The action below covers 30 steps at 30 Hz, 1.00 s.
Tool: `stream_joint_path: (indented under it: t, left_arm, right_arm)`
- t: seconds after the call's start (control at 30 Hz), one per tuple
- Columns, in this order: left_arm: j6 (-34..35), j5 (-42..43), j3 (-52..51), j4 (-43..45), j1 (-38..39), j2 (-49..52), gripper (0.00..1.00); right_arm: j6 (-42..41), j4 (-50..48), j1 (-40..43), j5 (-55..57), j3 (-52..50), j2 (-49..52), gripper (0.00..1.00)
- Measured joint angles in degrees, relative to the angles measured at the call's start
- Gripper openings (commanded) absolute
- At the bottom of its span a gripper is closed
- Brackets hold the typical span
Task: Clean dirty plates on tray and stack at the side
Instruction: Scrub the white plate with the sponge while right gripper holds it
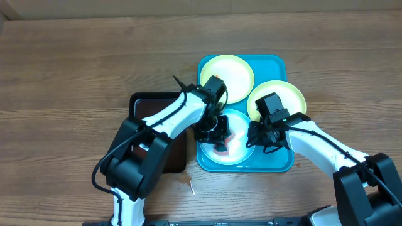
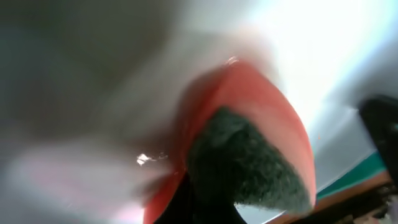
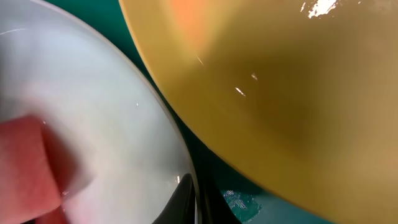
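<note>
The turquoise tray (image 1: 279, 63) holds three plates: a yellow-green plate (image 1: 227, 70) at the back, a yellow-green plate (image 1: 282, 95) at the right and a blue-white plate (image 1: 242, 156) at the front. My left gripper (image 1: 217, 130) is shut on a red-orange sponge (image 1: 223, 145) with a green scouring side (image 2: 249, 163) and presses it on the blue-white plate (image 2: 311, 37). My right gripper (image 1: 255, 135) is shut on that plate's right rim (image 3: 93, 93), its fingers (image 3: 196, 202) straddling the edge. The right yellow-green plate (image 3: 280, 93) overlaps just beside it.
A smaller dark brown-black tray (image 1: 154, 103) lies left of the turquoise tray, partly under my left arm. A small scrap (image 1: 188, 184) lies on the wooden table near the front. Bare turquoise tray floor (image 3: 249, 202) shows between the plates.
</note>
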<state>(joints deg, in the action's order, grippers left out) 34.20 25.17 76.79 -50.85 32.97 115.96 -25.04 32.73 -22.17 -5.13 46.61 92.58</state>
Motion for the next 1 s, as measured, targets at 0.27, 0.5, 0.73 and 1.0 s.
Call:
stream_joint_path:
  t: [0.27,0.5,0.73,1.0]
  left_arm:
    - [1.0,-18.3,5.9,-10.7,-0.1,0.2,0.04]
    - [-0.3,-23.3,6.5,-5.1,0.1,0.2,0.04]
    - [-3.0,-13.1,6.5,2.6,0.2,0.8,0.04]
    - [-3.1,3.3,7.9,4.1,0.7,6.3,0.04]
  right_arm:
    - [0.0,0.0,0.0,0.0,0.0,0.0,0.04]
    - [-0.2,0.1,0.0,0.0,0.0,0.0,0.04]
    - [-0.2,0.2,0.0,0.0,0.1,0.0,0.04]
    - [-0.2,0.7,0.0,0.3,0.1,0.0,0.04]
